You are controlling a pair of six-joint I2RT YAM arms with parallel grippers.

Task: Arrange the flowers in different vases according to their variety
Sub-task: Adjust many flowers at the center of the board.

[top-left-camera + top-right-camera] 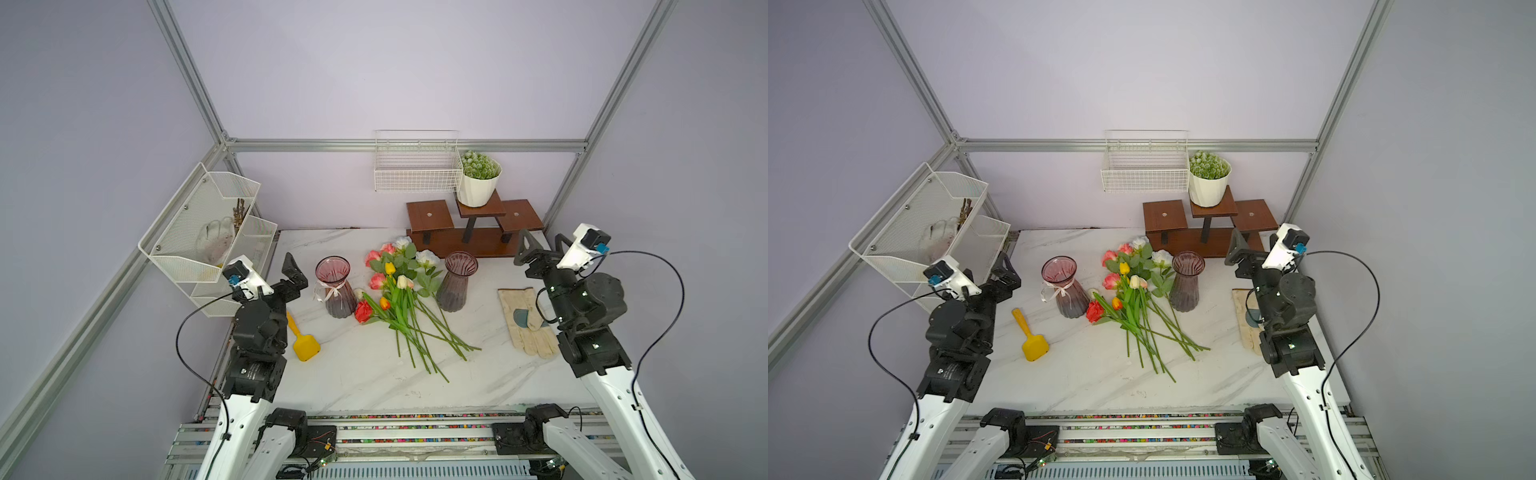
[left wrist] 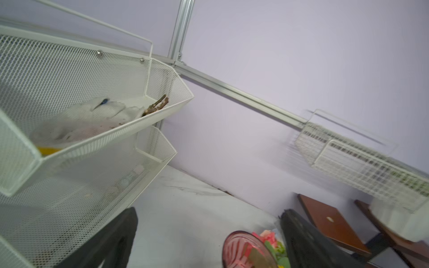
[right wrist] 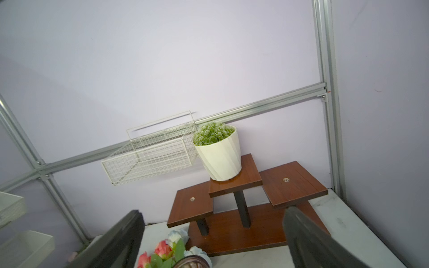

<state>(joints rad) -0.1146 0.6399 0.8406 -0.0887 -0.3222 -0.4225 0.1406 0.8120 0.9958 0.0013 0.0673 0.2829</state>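
Observation:
The flowers (image 1: 399, 299) (image 1: 1133, 299) lie in a mixed heap mid-table, stems toward the front. Left of them stands the wide vase with a white bow (image 1: 334, 286) (image 1: 1064, 286); right of them stands the slimmer vase (image 1: 457, 280) (image 1: 1185, 280). Both vases are upright and empty. My left gripper (image 1: 286, 270) (image 2: 211, 232) hovers open left of the bow vase, whose rim (image 2: 243, 250) shows between its fingers. Above the table's right side, my right gripper (image 1: 542, 245) (image 3: 216, 232) is open, with some blooms (image 3: 162, 250) to its left.
A yellow scoop (image 1: 303, 340) lies front left. Pale work gloves (image 1: 525, 322) lie under the right arm. A wooden stand (image 1: 473, 232) with a potted plant (image 1: 478, 178) is at the back, beside a wall wire basket (image 1: 417, 166). A mesh rack (image 1: 203, 232) hangs at left.

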